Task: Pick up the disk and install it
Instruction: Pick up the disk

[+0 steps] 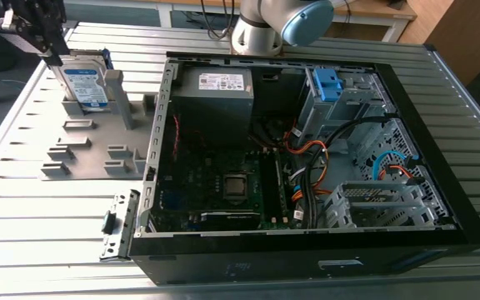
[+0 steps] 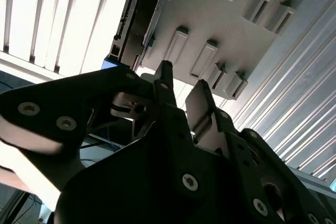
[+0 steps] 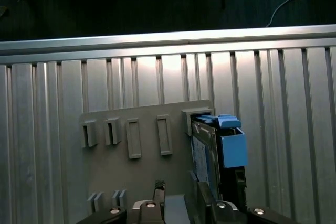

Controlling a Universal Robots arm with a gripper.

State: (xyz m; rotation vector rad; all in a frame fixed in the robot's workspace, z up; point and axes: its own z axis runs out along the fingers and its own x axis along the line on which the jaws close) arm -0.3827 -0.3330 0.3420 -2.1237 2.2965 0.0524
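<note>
1. The gripper (image 2: 182,85) is released. In both wrist views its fingers (image 3: 157,188) stand apart with nothing between them, and the grey holder plate (image 3: 136,124) shows through the gap.
2. In the exterior view it hangs just over the upper edge of the disk (image 1: 85,81), towards the exterior view's left. I cannot tell whether a fingertip touches the drive.
3. The disk stands on edge in a slot of the holder plate, not yet lifted. The plate lies near the far corner of the worktop (image 1: 40,206), on the exterior view's left.
4. The open computer case (image 1: 307,253) fills the worktop's other side, well apart from the disk. A blue clip (image 1: 327,81) sits at the case's far wall.
5. Risk, as I judge it: in the first wrist view one finger lines up with the disk's thin edge rather than beside it. It could strike that edge or the blue carrier (image 3: 233,148) and tip the drive in its slot.
6. The exterior view gives the gripper's height and shows the case. The first wrist view gives the sideways line-up of fingers and disk. The second wrist view shows the fingers' inner faces close up.
</note>
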